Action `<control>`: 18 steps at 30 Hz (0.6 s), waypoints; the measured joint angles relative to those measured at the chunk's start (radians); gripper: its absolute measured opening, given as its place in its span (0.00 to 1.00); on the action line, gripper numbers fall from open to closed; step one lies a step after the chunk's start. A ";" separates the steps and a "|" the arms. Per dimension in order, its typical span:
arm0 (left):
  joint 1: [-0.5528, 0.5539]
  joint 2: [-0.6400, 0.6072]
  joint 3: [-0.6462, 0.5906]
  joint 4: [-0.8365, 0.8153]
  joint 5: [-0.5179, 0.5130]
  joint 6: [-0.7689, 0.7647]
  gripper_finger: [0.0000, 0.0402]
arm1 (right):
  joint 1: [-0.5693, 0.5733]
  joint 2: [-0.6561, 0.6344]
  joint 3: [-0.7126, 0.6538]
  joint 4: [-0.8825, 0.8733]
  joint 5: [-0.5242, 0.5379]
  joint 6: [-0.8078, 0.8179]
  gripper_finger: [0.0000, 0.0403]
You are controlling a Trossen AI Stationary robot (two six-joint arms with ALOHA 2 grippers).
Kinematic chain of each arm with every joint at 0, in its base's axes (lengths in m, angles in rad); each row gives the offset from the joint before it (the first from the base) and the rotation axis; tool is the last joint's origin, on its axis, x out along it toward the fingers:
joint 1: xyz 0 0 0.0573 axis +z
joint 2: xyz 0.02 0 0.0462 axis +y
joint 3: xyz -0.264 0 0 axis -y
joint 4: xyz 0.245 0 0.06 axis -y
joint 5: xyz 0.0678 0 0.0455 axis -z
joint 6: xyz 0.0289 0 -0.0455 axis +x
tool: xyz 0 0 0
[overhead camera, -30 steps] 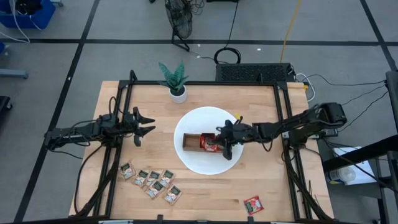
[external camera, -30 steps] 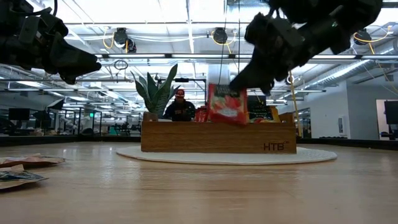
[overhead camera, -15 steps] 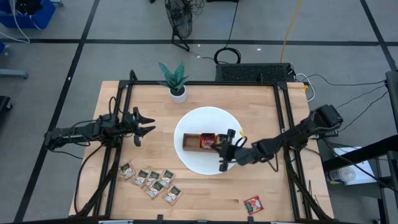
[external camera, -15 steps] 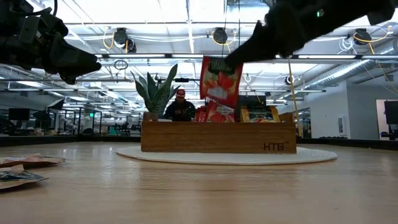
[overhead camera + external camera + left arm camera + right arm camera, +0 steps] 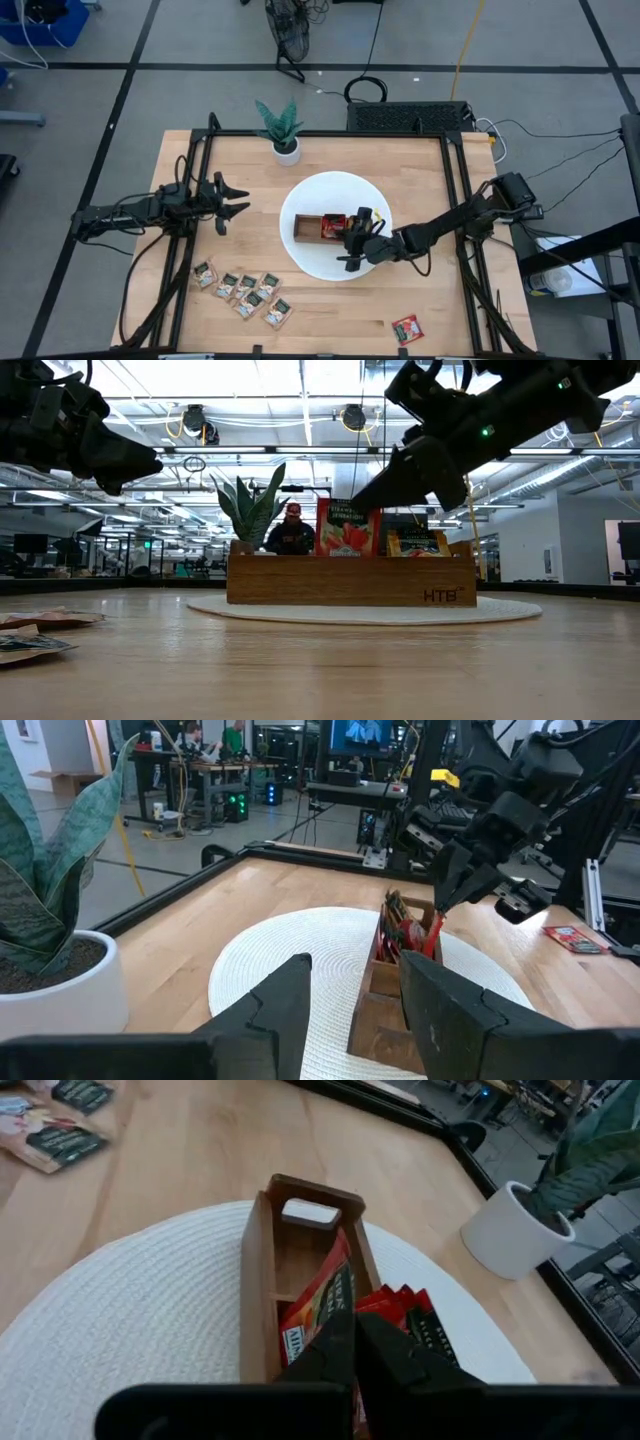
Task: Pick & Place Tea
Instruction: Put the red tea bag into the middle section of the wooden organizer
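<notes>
- High view: my right gripper (image 5: 352, 243) sits over the wooden tray (image 5: 305, 228) on the white round mat (image 5: 310, 263). My left gripper (image 5: 228, 201) waits well apart over bare table, fingers spread. Loose tea sachets (image 5: 245, 293) lie in a cluster near the front left, and one red sachet (image 5: 406, 329) lies alone at front right.
- Low view: a red sachet (image 5: 346, 528) stands upright in the tray (image 5: 350, 581), my right gripper (image 5: 395, 472) just above it. I cannot tell here whether I touch it.
- Left wrist view: my left fingers (image 5: 285, 1010) stand apart, holding nothing. Beyond them, red sachets (image 5: 405, 934) stick up from the tray (image 5: 385, 995), with the right gripper (image 5: 462, 890) at their top edge.
- Right wrist view: my fingers (image 5: 350, 1355) are pressed together, pinching the top edge of a red sachet (image 5: 312, 1312) that leans in the middle compartment of the tray (image 5: 258, 1280); more red ones (image 5: 415, 1320) are beside it.
- I judge this as the placing step: the sachet is in the tray but not let go. Next I should open the fingers, lift straight up, then go for the red sachet at front right.
</notes>
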 joint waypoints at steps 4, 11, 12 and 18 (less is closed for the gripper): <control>0.000 0.000 0.000 0.000 0.000 0.000 0.39 | -0.022 -0.001 0.000 -0.033 -0.047 0.032 0.00; 0.000 0.000 0.000 0.000 0.000 0.000 0.39 | -0.059 0.000 0.000 -0.116 -0.043 0.105 0.00; 0.000 0.000 0.000 0.000 0.000 0.000 0.39 | -0.063 0.000 0.000 -0.112 -0.031 0.110 0.00; 0.000 0.000 0.000 0.000 0.000 0.000 0.39 | -0.064 0.000 0.000 -0.031 -0.027 0.092 0.01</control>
